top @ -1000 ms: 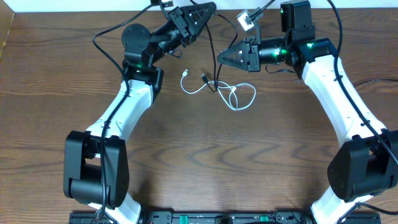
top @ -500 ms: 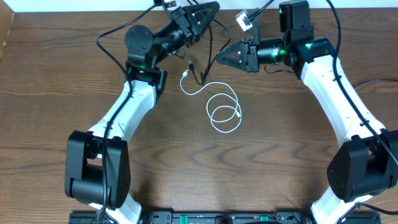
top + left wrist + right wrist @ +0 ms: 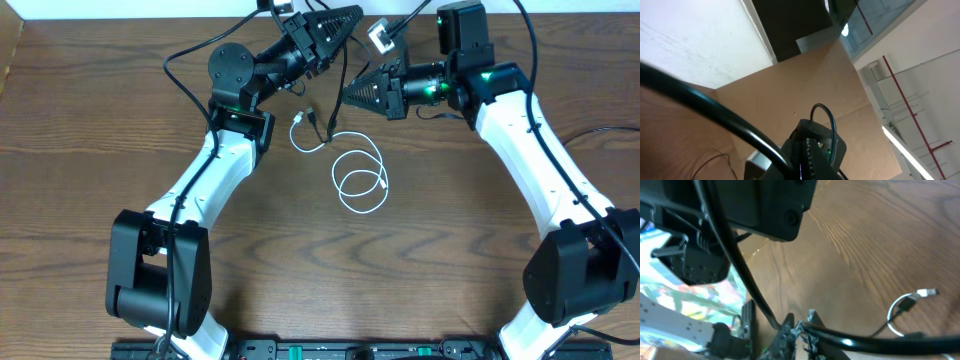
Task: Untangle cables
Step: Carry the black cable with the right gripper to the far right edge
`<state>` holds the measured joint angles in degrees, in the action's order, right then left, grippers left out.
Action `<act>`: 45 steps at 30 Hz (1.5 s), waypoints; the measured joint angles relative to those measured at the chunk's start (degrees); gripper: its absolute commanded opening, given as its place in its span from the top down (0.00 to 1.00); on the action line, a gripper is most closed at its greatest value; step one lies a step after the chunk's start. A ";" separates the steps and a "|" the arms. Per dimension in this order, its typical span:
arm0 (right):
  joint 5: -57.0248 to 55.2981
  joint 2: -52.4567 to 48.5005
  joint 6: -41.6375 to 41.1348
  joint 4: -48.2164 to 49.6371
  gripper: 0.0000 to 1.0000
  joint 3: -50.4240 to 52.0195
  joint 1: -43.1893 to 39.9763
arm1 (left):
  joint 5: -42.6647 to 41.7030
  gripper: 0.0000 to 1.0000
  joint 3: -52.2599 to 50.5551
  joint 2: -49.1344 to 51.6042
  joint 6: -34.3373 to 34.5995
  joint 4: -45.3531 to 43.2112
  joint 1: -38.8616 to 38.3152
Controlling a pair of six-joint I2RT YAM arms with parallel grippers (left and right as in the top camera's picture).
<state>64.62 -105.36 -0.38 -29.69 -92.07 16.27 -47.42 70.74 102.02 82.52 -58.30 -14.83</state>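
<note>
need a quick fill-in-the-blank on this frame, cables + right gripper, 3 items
1. The coiled cable lying on the table is ___ in colour.
2. Its coil forms ___ overlapping loops.
3. In the right wrist view, the cord pinched in the right gripper is ___ in colour.

Missing words: white; two; black.
</note>
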 measured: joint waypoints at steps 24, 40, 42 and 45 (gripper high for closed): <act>-31.08 -0.02 -0.11 -14.88 0.99 0.00 -6.60 | 2.27 0.85 0.07 0.22 -26.29 36.15 -1.60; -44.00 0.26 0.04 -22.34 0.99 0.00 -19.23 | 13.66 0.46 0.22 0.22 -34.25 39.87 -17.20; -45.31 0.66 0.04 -22.32 0.99 0.00 -21.16 | 14.38 0.46 0.22 0.22 -38.27 45.90 -16.79; -49.18 1.84 -0.68 -22.12 0.99 0.00 -24.35 | 14.58 0.47 0.48 0.22 -43.67 56.46 -15.43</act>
<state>15.44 -103.53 -1.06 -51.81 -92.07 -8.08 -32.84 71.22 102.24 38.85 -1.85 -30.26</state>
